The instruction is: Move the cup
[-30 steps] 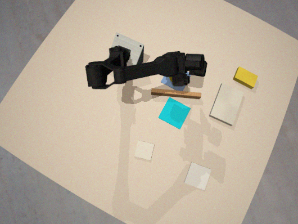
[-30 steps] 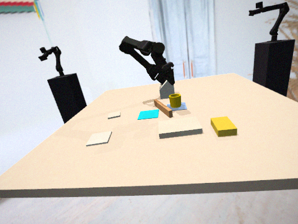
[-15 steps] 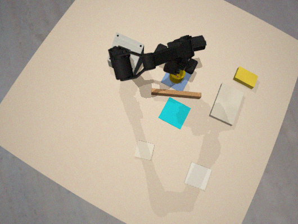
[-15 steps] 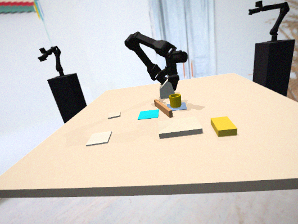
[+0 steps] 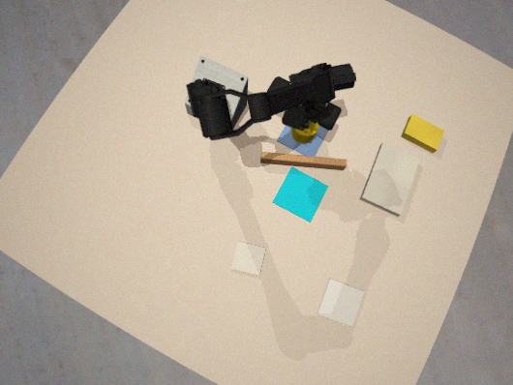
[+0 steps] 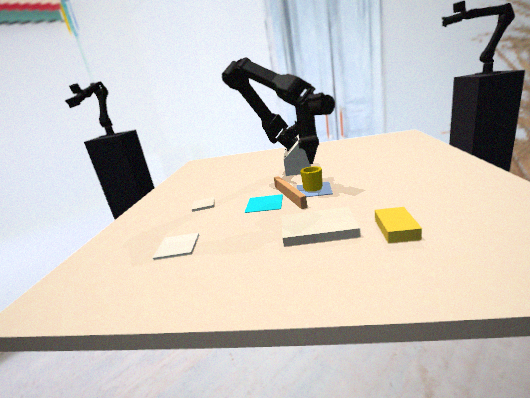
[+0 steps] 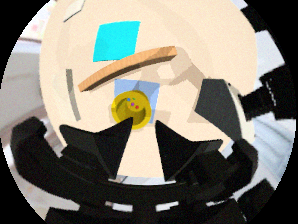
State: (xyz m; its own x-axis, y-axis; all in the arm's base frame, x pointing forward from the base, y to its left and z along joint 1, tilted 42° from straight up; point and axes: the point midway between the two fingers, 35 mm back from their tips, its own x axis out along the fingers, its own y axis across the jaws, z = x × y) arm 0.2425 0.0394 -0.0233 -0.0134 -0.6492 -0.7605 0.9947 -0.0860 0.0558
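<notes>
Yellow cup (image 7: pixel 131 108) upright on pale blue pad (image 6: pixel 325 189), marbles inside, visible only from wrist camera. Gripper (image 7: pixel 140 144) hangs just behind cup, jaws partly open, empty. Wooden bar (image 5: pixel 303 161) separates it from cyan pad (image 5: pixel 300 193).

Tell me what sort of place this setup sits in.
Probably a robotics lab or test room: a large bare table carries the working arm, and two more small arms on black pedestals flank it. Pale walls and a curtained window behind suggest an indoor room.
</notes>
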